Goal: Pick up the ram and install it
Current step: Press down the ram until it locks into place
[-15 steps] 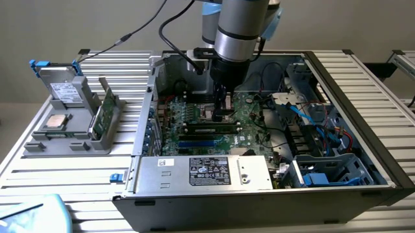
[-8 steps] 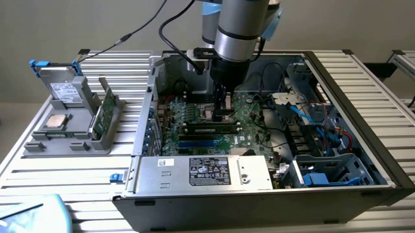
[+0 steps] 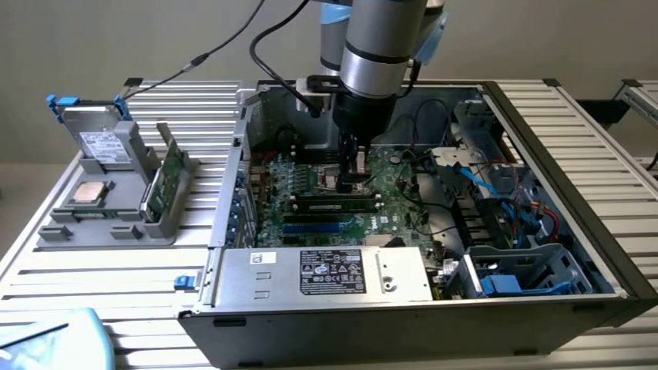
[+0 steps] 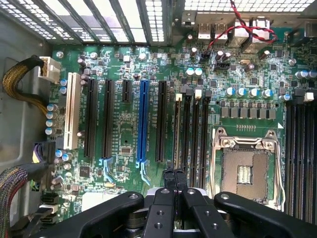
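Observation:
The ram [image 4: 177, 130] stands edge-on in the memory slot nearest the long expansion slots, a thin green-gold line on the motherboard. In the exterior view it is the dark stick [image 3: 334, 205] lying across the board in front of the arm. My gripper [image 4: 174, 174] is shut, its two black fingertips [image 4: 168, 179] pressed together directly over one end of the ram's top edge. I cannot tell whether they touch it. In the exterior view the gripper [image 3: 355, 179] reaches straight down into the open computer case [image 3: 606, 254].
The empty processor socket [image 4: 243, 166] lies beside the memory slots. Further slots [image 4: 297, 148] sit past it. Cables [image 3: 514, 200] and a drive cage fill the case's right side. The power supply [image 3: 329, 274] is at the front. A grey tray [image 3: 103, 223] outside holds a drive, a square chip and a green card [image 3: 165, 181].

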Tool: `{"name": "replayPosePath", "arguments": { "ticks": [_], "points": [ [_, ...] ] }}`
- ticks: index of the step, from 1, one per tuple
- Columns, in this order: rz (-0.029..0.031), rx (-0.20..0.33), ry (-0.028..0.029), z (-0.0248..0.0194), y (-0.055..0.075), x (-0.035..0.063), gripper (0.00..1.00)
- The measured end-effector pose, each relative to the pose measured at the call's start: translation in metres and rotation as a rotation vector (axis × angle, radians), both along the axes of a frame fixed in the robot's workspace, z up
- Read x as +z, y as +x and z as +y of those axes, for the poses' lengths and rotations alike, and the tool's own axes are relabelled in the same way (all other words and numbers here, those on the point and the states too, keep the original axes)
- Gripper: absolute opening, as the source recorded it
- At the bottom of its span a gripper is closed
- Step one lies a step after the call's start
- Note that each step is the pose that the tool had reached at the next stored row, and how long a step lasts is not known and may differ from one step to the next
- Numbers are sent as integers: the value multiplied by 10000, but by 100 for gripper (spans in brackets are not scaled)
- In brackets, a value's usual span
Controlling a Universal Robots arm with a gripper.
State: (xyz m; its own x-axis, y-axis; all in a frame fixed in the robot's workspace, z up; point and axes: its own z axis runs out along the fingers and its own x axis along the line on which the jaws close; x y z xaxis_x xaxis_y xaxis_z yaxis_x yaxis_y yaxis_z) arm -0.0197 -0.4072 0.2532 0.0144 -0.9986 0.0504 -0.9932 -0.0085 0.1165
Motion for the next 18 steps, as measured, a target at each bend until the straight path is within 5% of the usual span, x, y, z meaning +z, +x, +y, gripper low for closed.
{"name": "replayPosePath", "arguments": {
  "ticks": [10,18],
  "points": [
    [-9,-1568,-7,0,0,-23,11],
    [-115,-2650,-35,0,0,-83,11]
  ]
}}
